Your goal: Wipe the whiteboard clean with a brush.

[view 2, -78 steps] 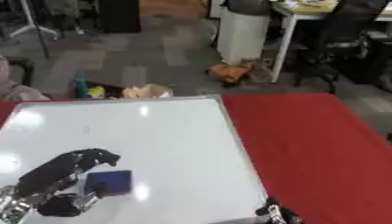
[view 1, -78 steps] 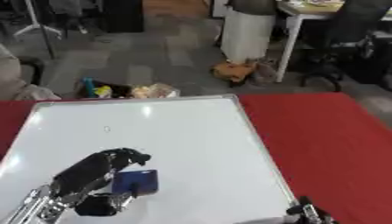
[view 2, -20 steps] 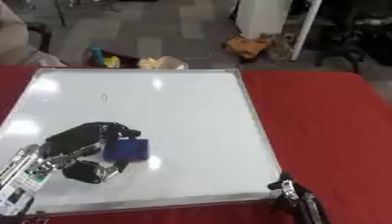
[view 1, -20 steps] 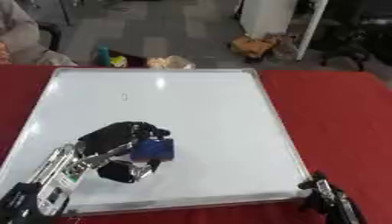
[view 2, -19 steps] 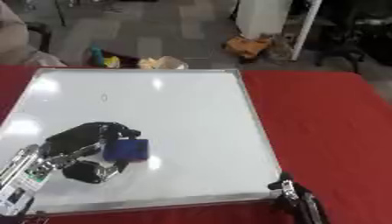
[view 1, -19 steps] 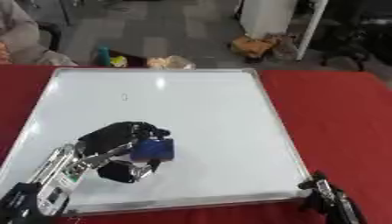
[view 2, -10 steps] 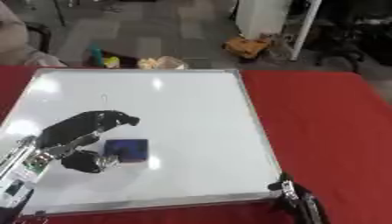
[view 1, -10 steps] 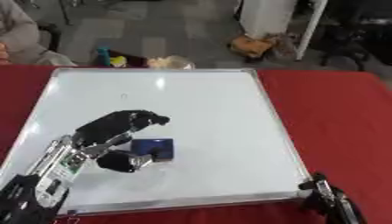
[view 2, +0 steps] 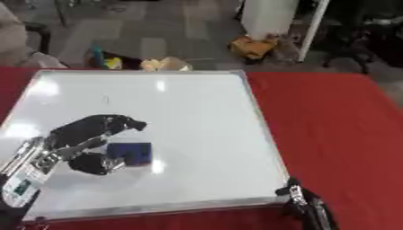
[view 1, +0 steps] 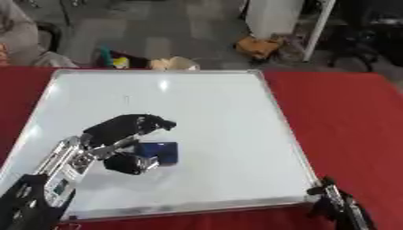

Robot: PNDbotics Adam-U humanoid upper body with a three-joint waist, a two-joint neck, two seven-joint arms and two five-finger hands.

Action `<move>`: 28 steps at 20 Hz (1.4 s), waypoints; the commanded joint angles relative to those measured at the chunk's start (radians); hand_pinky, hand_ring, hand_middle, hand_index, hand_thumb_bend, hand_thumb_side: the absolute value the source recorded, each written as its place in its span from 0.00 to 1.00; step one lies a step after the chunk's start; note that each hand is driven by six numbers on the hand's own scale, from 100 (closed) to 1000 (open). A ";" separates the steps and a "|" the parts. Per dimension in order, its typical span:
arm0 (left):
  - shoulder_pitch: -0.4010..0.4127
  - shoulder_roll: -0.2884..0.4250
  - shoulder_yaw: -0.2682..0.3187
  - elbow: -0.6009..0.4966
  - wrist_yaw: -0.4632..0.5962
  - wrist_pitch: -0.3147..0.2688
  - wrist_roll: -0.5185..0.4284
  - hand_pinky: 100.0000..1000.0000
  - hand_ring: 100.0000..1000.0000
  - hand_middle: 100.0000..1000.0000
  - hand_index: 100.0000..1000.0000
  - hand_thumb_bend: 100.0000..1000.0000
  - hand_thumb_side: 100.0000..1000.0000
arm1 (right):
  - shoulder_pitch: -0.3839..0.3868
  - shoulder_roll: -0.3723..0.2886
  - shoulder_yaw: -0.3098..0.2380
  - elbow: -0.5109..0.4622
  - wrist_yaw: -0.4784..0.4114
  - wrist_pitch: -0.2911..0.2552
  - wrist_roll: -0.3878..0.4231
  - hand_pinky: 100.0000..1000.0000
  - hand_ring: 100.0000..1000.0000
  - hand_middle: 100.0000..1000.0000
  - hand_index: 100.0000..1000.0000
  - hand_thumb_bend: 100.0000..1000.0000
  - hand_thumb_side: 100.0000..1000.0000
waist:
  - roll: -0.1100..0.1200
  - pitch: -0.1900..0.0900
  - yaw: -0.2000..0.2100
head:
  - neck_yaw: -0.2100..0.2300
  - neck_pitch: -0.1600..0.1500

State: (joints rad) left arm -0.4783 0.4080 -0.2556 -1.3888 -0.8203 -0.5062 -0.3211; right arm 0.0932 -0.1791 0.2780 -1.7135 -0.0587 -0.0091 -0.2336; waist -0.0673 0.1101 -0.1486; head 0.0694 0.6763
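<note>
A large white rectangular whiteboard w/ a thin silver metal frame [view 1: 271, 117] is lying flat on the red-covered tabletop [view 1: 346, 121], taking up most of the view from approx 9 o'clock through the centre. The small dark-blue rectangular brush block [view 1: 160, 152] is sitting on the board surface at approx 7 o'clock of the board's centre, in the lower-left part. The robot's black left hand [view 1: 118, 137] is coming in from the 7 o'clock corner on its silver-jointed arm and hovering over the brush's left side; fingers [view 1: 154, 123] are stretching out fairly wide above the brush's far edge, thumb [view 1: 134, 164] is curling low at the brush's near-left side, so the hand is spreading open around the brush rather than closing on it. Can't tell whether thumb or fingers are actually touching the block. A faint small mark [view 1: 126, 96] is showing on the board at approx 11 o'clock of the hand; can't make out what it is. The robot's right hand [view 1: 338, 206] is showing its dark fingers, silver joints and part of its back at approx 5 o'clock, just beside the board's near-right corner; can't tell how its fingers are set.
</note>
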 commanded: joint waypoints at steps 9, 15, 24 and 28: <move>-0.021 -0.006 -0.001 0.060 -0.048 -0.026 0.011 0.74 0.84 0.76 0.98 0.12 0.92 | -0.004 0.000 -0.001 -0.015 0.007 -0.002 0.003 0.35 0.28 0.06 0.50 0.00 0.83 | -0.001 -0.006 0.002 | 0.004 0.008; -0.016 -0.007 -0.004 0.068 -0.059 -0.035 0.007 0.74 0.83 0.74 0.98 0.15 0.92 | -0.004 -0.001 -0.001 -0.017 0.006 -0.002 0.004 0.35 0.28 0.06 0.50 0.00 0.83 | -0.002 -0.007 0.005 | 0.003 0.007; -0.007 -0.009 -0.010 0.067 -0.070 -0.039 0.001 0.74 0.82 0.73 0.98 0.17 0.90 | -0.004 -0.001 -0.001 -0.018 0.006 -0.001 0.005 0.35 0.28 0.06 0.50 0.00 0.83 | -0.003 -0.007 0.008 | 0.004 0.008; -0.005 -0.010 -0.013 0.066 -0.076 -0.040 -0.001 0.74 0.81 0.72 0.98 0.18 0.88 | -0.004 -0.001 -0.001 -0.017 0.007 -0.001 0.005 0.35 0.28 0.06 0.50 0.00 0.83 | -0.003 -0.007 0.008 | 0.004 0.007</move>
State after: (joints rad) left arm -0.4732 0.3948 -0.2676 -1.3103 -0.8910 -0.5436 -0.3218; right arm 0.0933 -0.1722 0.2782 -1.7135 -0.0574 -0.0088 -0.2303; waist -0.0728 0.1113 -0.1409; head 0.0706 0.6763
